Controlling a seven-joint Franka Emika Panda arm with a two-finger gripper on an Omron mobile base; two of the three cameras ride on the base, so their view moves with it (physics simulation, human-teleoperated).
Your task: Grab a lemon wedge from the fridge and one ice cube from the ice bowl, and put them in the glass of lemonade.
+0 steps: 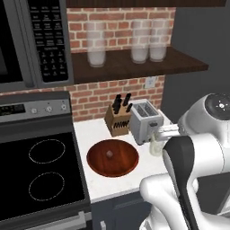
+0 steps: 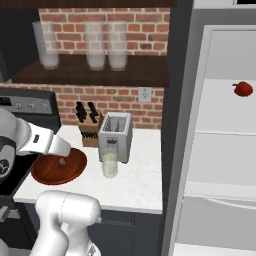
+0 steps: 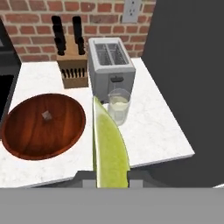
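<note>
The gripper (image 3: 111,183) is pinched nearly shut on the lemon wedge (image 3: 108,146), a light, slick sliver likely to slip if squeezed off-centre; gripping across its flat faces looks safest. Beyond it, the glass of lemonade (image 3: 119,106) stands before the toaster (image 3: 110,68), near the counter's (image 3: 153,131) right edge, fragile and easily tipped.

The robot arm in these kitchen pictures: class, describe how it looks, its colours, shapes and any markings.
The arm is built of glossy white, rounded, bulbous shells. A dark band curves along one link, and a joint cap is dark grey and domed, dotted with small pale marks. No cables or lettering can be made out.
</note>
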